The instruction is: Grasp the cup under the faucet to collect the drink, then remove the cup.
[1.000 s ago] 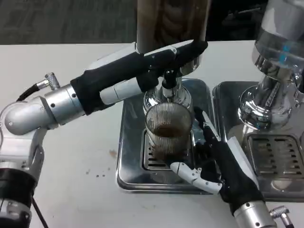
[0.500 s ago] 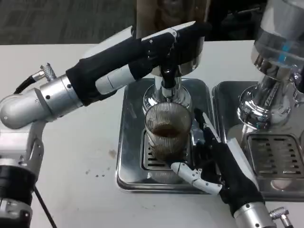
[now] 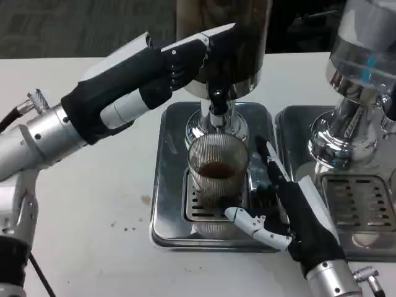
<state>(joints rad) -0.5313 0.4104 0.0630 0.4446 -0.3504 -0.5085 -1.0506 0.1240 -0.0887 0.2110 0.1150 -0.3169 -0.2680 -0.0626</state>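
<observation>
1. The cup (image 3: 218,176), a ribbed clear glass, sits on the drip grate (image 3: 204,207) right under the faucet (image 3: 218,105). There's dark drink in it, looks roughly a third to halfway up, so collecting is underway or maybe done. I can't make out a stream, so can't say if it's pouring right now.
2. Right hand (image 3: 281,210) is at the cup's right side, fingers spread around it: thumb curving in front of the base, other fingers up along the far right side. Looks like it's open around the cup, not holding it yet.
3. Left hand (image 3: 185,59) is up above the cup by the dispenser (image 3: 223,43), fingers stretched out flat toward the faucet area. Contact with the lever isn't clear.
4. Left to do, I'd guess: stop the flow if it's on, then lift the cup off the tray (image 3: 167,179).
5. A second dispenser (image 3: 365,68) stands right of the cup.
</observation>
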